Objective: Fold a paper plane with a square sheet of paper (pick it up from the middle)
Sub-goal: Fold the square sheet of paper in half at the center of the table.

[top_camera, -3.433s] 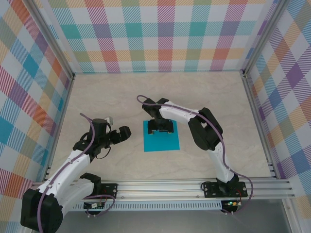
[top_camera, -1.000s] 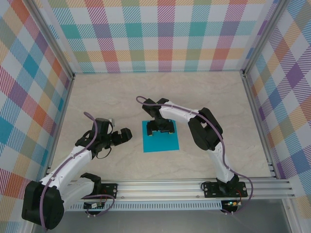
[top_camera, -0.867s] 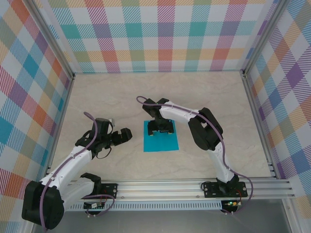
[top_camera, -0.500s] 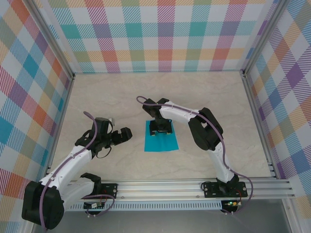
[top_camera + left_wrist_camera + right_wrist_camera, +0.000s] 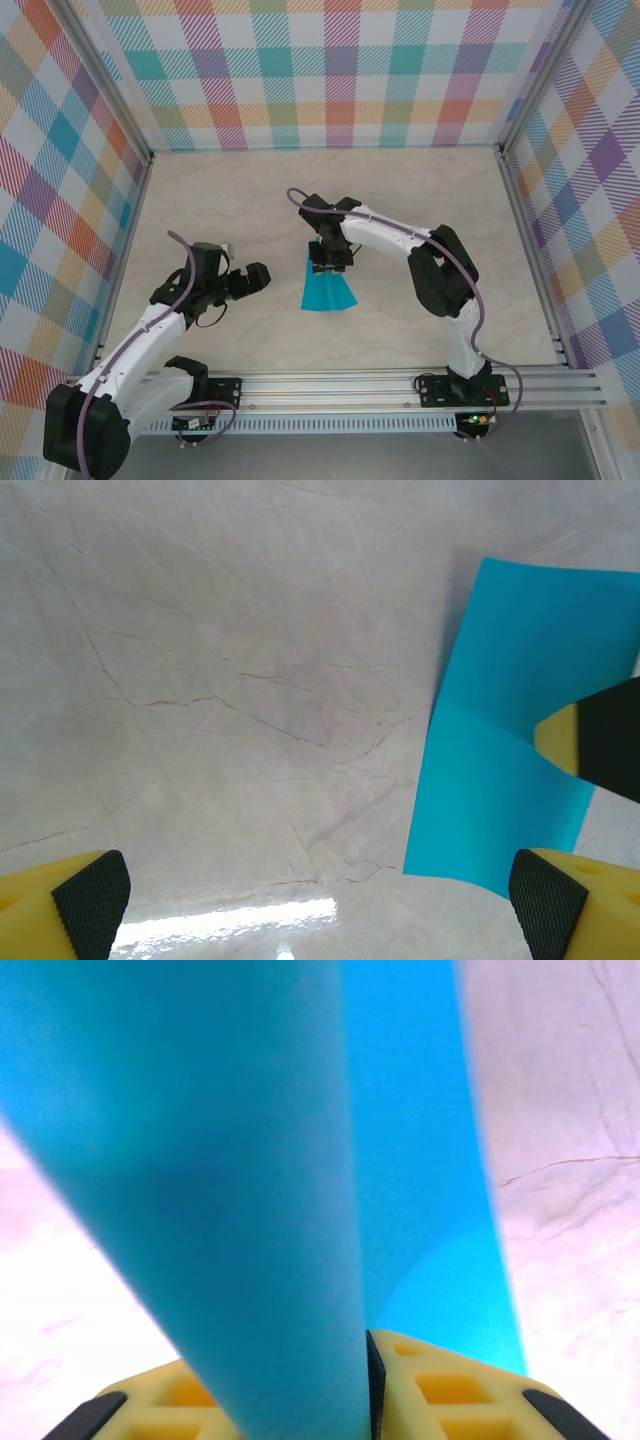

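Note:
The square sheet of paper (image 5: 328, 290) is teal-blue and pinched near its middle, so it buckles into a narrow fan that widens toward the near side. My right gripper (image 5: 330, 262) is shut on that part. In the right wrist view the sheet (image 5: 250, 1160) runs up from between the yellow fingers (image 5: 440, 1390) of the right gripper (image 5: 368, 1390). My left gripper (image 5: 258, 277) hangs open left of the sheet, apart from it. In the left wrist view the left gripper (image 5: 318, 910) is wide open over bare table, with the sheet (image 5: 510, 730) at the right.
The marble-look table (image 5: 230, 200) is boxed in by plaid walls (image 5: 340, 70) at the back and both sides. An aluminium rail (image 5: 400, 385) with the arm bases runs along the near edge. A finger of the right gripper (image 5: 600, 740) shows at the right edge of the left wrist view.
The right gripper's jaws closed on the sheet near its middle. The sheet went from flat and square to buckled and narrow. The left arm barely moved.

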You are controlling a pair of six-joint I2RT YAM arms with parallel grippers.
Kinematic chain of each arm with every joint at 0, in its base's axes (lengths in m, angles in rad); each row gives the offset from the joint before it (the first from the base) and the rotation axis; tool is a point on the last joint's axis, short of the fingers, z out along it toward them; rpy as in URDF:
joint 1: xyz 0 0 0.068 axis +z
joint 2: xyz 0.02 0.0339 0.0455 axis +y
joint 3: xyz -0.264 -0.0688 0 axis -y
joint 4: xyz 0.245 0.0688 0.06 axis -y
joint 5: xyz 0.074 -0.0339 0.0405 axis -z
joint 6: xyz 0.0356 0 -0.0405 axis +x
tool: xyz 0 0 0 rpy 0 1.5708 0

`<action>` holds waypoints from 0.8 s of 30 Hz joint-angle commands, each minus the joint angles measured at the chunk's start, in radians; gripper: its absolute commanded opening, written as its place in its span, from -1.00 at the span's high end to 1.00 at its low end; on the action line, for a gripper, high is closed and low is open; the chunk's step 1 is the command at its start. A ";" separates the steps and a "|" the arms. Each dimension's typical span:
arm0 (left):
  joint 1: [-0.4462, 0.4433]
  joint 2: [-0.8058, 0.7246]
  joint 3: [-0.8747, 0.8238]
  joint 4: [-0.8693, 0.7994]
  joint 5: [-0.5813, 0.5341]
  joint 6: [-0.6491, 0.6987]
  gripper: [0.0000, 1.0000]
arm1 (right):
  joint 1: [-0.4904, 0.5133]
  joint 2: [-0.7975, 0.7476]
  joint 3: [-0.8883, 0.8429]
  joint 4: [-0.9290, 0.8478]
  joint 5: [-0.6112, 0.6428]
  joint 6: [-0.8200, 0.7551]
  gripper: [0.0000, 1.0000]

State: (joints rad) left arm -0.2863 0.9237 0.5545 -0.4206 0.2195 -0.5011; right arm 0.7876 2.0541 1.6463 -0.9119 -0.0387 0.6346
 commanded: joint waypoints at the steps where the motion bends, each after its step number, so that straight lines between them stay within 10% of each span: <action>1: 0.012 -0.019 0.035 -0.039 -0.002 -0.004 -1.00 | -0.016 -0.099 -0.034 0.088 -0.137 -0.015 0.43; 10: 0.012 -0.072 0.048 -0.098 0.001 -0.021 -1.00 | -0.082 -0.099 -0.099 0.384 -0.578 0.081 0.45; 24: 0.013 -0.098 0.030 -0.032 0.065 -0.070 -1.00 | -0.227 -0.075 -0.345 0.575 -0.683 0.149 0.40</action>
State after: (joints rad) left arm -0.2859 0.8165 0.5735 -0.4881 0.2459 -0.5537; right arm 0.5850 1.9694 1.3560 -0.3882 -0.6884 0.7750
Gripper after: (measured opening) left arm 0.999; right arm 0.296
